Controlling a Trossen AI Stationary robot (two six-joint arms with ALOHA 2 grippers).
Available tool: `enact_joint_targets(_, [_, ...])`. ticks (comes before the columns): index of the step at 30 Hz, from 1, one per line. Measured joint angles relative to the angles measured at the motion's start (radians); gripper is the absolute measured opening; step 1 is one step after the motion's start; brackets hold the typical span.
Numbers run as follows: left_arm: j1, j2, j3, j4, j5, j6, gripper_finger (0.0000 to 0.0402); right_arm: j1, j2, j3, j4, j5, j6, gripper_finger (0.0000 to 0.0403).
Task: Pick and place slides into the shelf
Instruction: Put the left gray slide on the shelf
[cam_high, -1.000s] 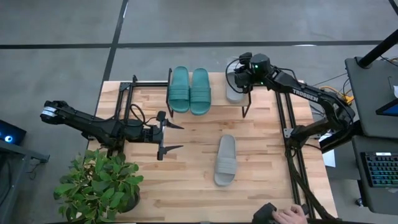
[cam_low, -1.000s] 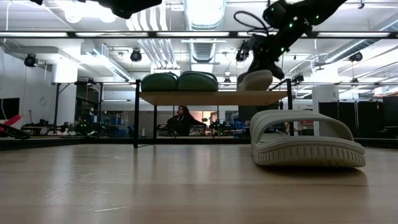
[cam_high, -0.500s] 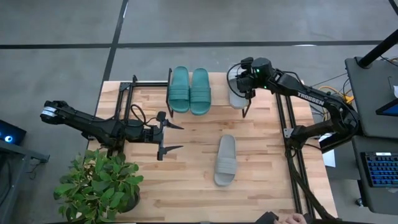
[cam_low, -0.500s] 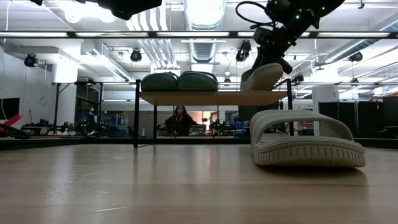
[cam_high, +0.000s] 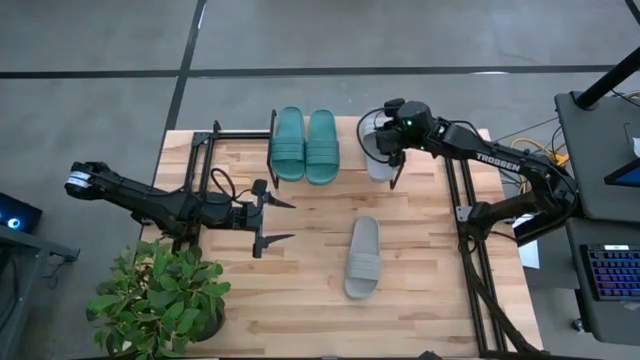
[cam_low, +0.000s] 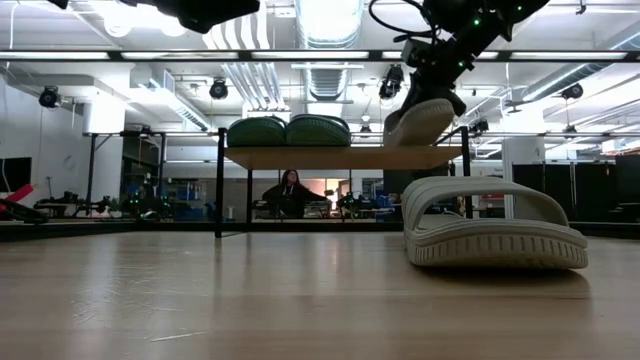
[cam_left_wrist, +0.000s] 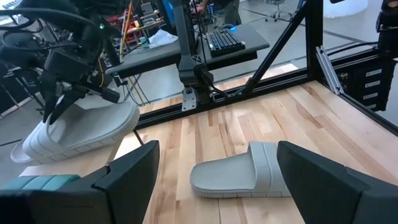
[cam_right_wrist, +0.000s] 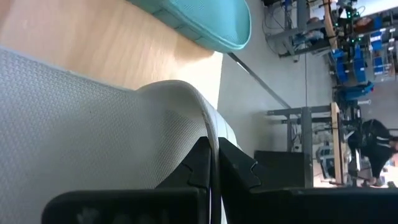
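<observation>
Two teal slides (cam_high: 305, 146) lie side by side on the shelf (cam_low: 340, 157) at the table's far side; they also show in the low view (cam_low: 288, 131). My right gripper (cam_high: 390, 142) is shut on one grey slide (cam_high: 377, 158) over the shelf's right end, beside the teal pair. This slide is tilted (cam_low: 420, 120), with its lower end at the plank; I cannot tell if it touches. The other grey slide (cam_high: 363, 258) lies sole-down on the tabletop, right of centre. My left gripper (cam_high: 276, 220) is open and empty, left of that slide. My right gripper pinches the grey slide's strap at its edge (cam_right_wrist: 210, 134) between its two shut fingers (cam_right_wrist: 198, 163). The fingers come from above, slanting down (cam_left_wrist: 65, 99). The slide hangs tilted below them, one end higher than the other (cam_low: 445, 105).
A potted plant (cam_high: 160, 295) stands at the table's near left corner. Black frame rails (cam_high: 466, 200) run along the table's right edge. A desk with a keyboard (cam_high: 610, 270) stands to the right. A person (cam_low: 290, 190) sits in the room beyond the shelf.
My right gripper has moved a little toward the table's near edge over the shelf's right end and has turned. The grey slide in it is still tilted, with one end raised.
</observation>
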Motion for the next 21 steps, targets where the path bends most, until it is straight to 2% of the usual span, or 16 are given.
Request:
enact_joint_targets(8, [0.0,0.0,-0.003,-0.017,0.0,-0.002,0.0308,0.042,-0.001,-0.012,0.001,0.007,0.053,0.0008])
enact_joint_targets(17, [0.0,0.0,-0.013,-0.017,0.0,-0.002,0.0308,0.077,-0.003,-0.033,-0.002,0.095,0.113,0.0008])
enact_joint_targets(21, [0.0,0.0,-0.013,-0.017,0.0,-0.002,0.0308,0.084,-0.006,-0.046,-0.008,0.102,0.113,0.0008])
